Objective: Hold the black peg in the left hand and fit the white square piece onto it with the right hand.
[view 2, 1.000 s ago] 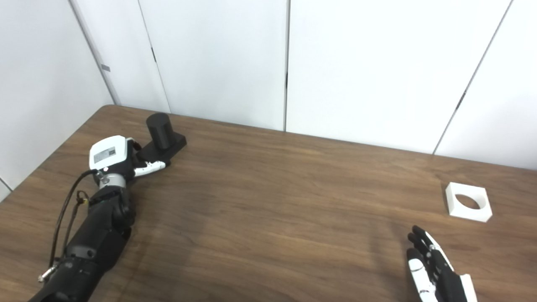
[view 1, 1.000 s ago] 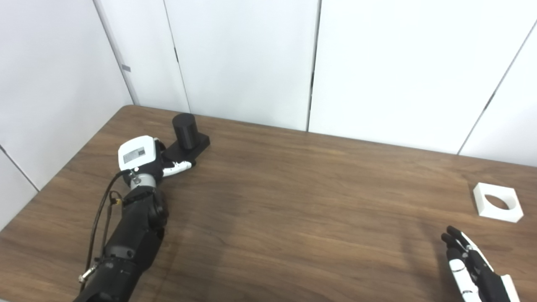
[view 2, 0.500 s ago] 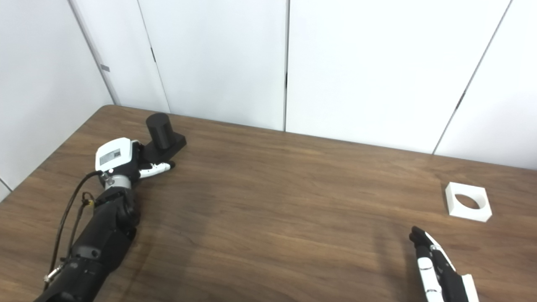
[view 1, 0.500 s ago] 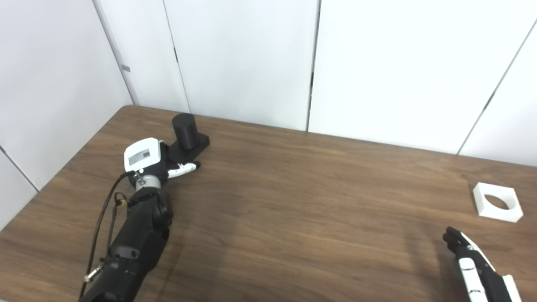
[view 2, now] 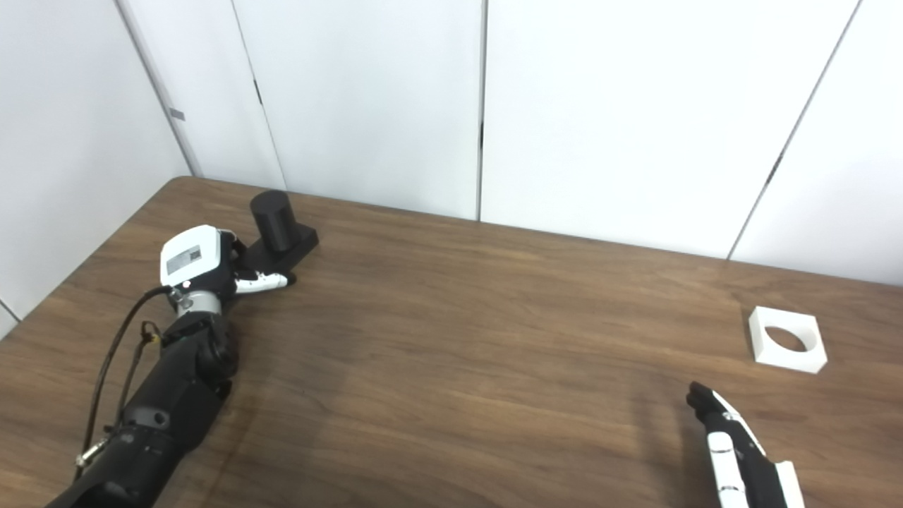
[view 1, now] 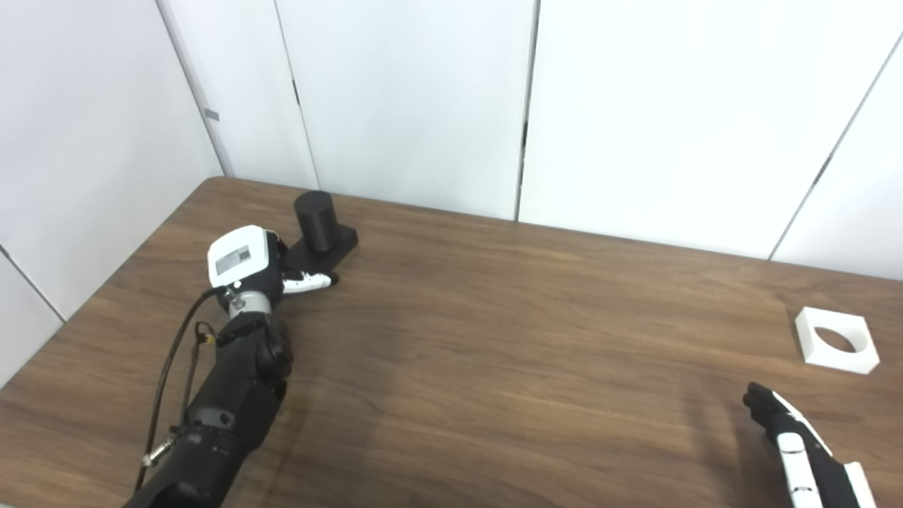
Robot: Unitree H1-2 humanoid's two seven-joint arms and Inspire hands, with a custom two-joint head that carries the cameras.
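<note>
Left eye view: a brown wooden table point(view 1: 494, 339) fills the lower part of the scene, with white wall panels point(view 1: 409, 99) behind it. At the far left corner stands the black peg point(view 1: 315, 221), an upright cylinder on a flat black base. The left hand point(view 1: 262, 271) lies at the near left side of that base, its white back facing up. One white finger point(view 1: 308, 282) stretches along the base's near edge, touching it or just beside it. Whether the hand grips the base cannot be told, because the hand's body hides the other fingers. At the far right lies the white square piece point(view 1: 837, 340), flat on the table, with a round hole through its middle. The right hand point(view 1: 804, 455) enters at the bottom right corner, fingers straight and together, holding nothing. It is near the white piece but apart from it, on the side closer to the robot.

Right eye view: the same layout appears. The peg point(view 2: 274, 221) stands upright at the far left, with the left hand point(view 2: 208, 268) against its base. The white piece point(view 2: 787, 339) lies alone at the right. The right hand point(view 2: 737, 455) hovers empty, closer to the robot.
</note>
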